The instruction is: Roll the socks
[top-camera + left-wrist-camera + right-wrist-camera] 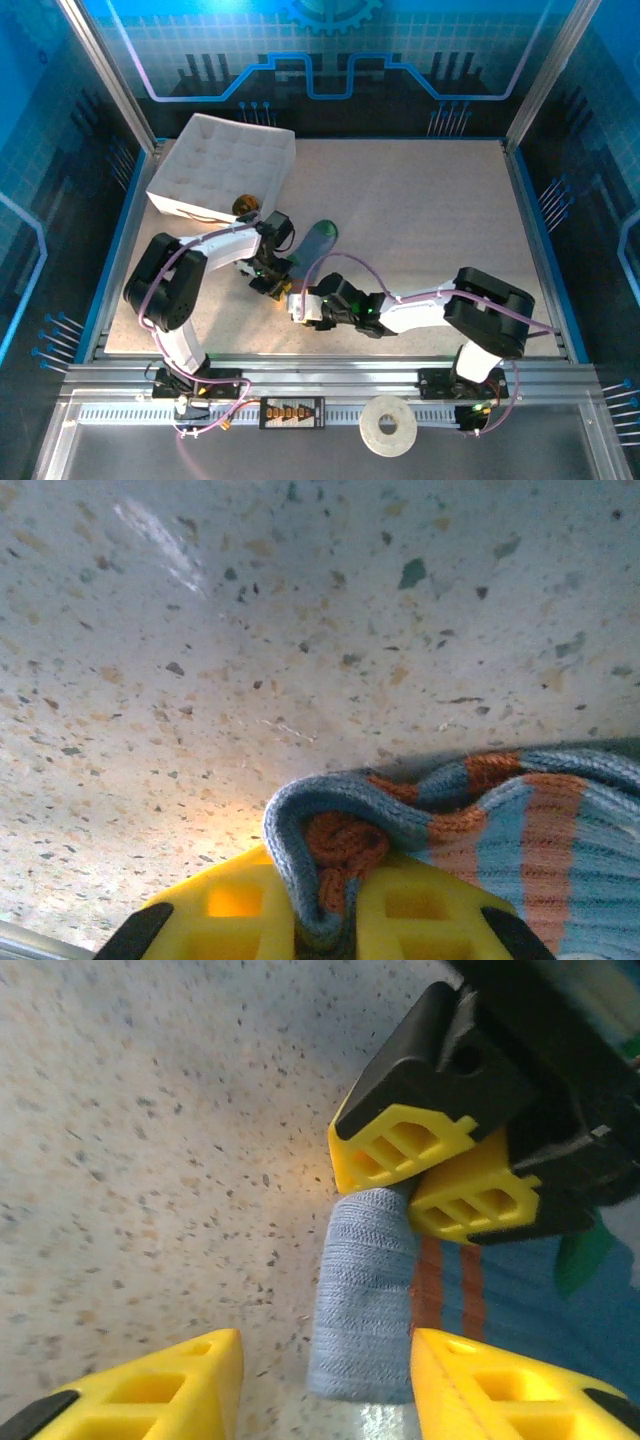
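Left claw (325, 925) pinches blue-grey sock (500, 830), orange-striped, folded at its edge.

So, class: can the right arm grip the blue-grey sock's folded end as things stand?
Probably yes: the right gripper has its jaws open either side of the blue-grey sock; the left gripper, shut on it just beyond, leaves that end free.

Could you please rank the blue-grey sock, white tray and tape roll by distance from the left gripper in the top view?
1. blue-grey sock, pinched in the left gripper.
2. white tray, table's far left.
3. tape roll, near rail, rightward.
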